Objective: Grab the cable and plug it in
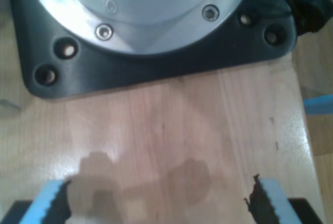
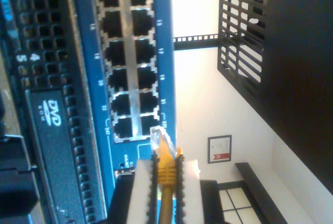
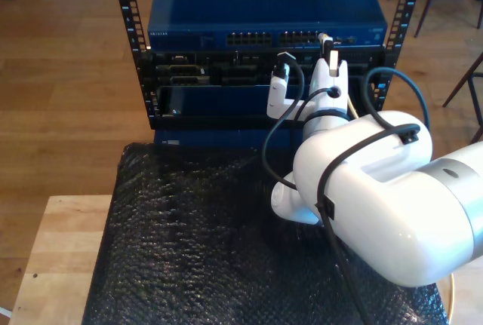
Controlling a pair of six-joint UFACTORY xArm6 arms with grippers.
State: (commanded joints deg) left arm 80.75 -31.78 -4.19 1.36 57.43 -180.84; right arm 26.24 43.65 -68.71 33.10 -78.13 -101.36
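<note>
Perforated black panels and a DVD drive (image 2: 52, 130) sit beside the blue switch (image 2: 83, 52) with its two columns of square ports (image 2: 125, 57) in the second wrist view. Next comes the cable (image 2: 165, 169): light, thin and limp, with a small brittle clear plug (image 2: 160, 138) near the highest-numbered ports. My second gripper (image 2: 166, 182) pinches it just behind the plug, the sensible hold for steering so floppy a lead. My first gripper (image 1: 161, 198) hangs spread and empty over pale, smooth wood (image 1: 182, 130).
</note>
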